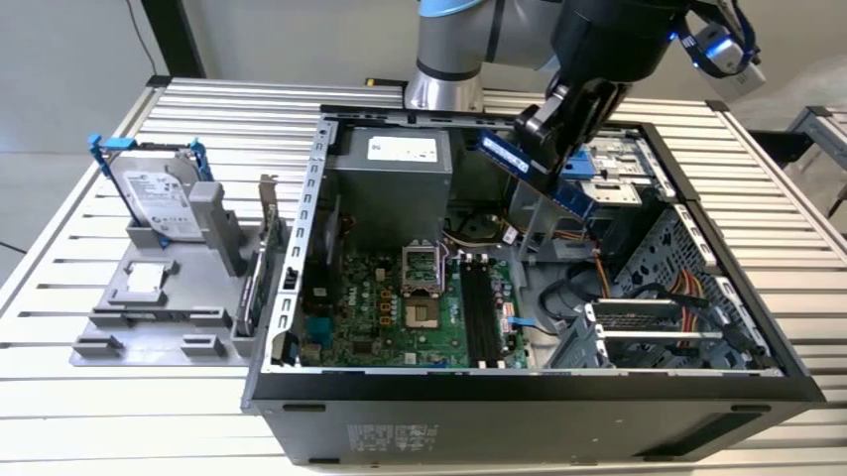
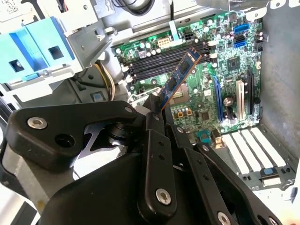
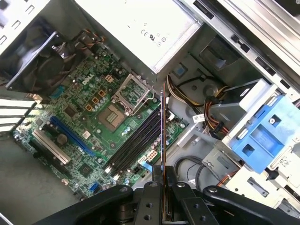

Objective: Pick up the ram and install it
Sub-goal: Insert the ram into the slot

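1. Claw (image 1: 541, 127) hangs over the open computer case (image 1: 530, 387), toward the far corner on the exterior view's right, well above the green main board (image 1: 397, 307).
2. Claw state: fingers (image 2: 154, 140) pinched together on the middle of the memory stick (image 1: 537, 171). Stick is clamped and touches nothing else.
3. Stick location: in the air inside the outline of the case, not seated. In the exterior view it slants down toward the exterior view's right, in front of the blue drive bracket (image 1: 589, 164).
4. In the second wrist view the memory stick (image 2: 180, 77) juts out past the claw (image 2: 157, 107), one end over the row of black memory slots (image 2: 164, 63).
5. In the first wrist view the memory stick (image 3: 162, 131) shows edge-on as a thin line rising from the claw (image 3: 161, 174). It runs at an angle to the memory slots (image 3: 138, 140) and is apart from them.
6. All the slots that show look unfilled.
7. Outside the case, on the exterior view's left: a hard drive (image 1: 159, 193) with blue rails stands upright in a grey holder (image 1: 153, 297) on the slatted table (image 1: 79, 416). A card with a metal bracket (image 1: 265, 248) stands between the holder and the case wall.
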### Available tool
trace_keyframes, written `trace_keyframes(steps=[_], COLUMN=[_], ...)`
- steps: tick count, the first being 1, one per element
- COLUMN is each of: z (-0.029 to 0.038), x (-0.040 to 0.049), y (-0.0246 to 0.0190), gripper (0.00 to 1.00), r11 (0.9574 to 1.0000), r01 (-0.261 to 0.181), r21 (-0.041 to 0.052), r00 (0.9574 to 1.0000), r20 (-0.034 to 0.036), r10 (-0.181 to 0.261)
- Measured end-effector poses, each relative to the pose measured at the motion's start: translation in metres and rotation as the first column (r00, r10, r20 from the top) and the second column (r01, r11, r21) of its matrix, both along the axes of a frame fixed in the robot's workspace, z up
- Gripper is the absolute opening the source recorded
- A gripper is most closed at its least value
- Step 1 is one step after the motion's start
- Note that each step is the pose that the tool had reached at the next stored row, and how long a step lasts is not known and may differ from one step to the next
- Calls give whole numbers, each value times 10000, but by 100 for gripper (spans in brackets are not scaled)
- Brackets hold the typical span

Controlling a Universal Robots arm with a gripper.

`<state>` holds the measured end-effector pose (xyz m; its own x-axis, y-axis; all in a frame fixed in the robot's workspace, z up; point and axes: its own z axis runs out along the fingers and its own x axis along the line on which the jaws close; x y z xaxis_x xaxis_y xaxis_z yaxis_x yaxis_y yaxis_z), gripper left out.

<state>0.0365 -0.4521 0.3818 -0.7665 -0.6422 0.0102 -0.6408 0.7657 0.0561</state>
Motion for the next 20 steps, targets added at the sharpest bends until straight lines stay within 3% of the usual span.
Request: trace_keyframes(steps=[10, 20], z=[0, 0], x=[0, 0], y=[0, 0], gripper=[0, 0], r11=[9966, 9880], r01=[824, 1548], r21=[0, 0], r00=[9966, 9880], r20=[0, 0], r10=[-824, -1548])
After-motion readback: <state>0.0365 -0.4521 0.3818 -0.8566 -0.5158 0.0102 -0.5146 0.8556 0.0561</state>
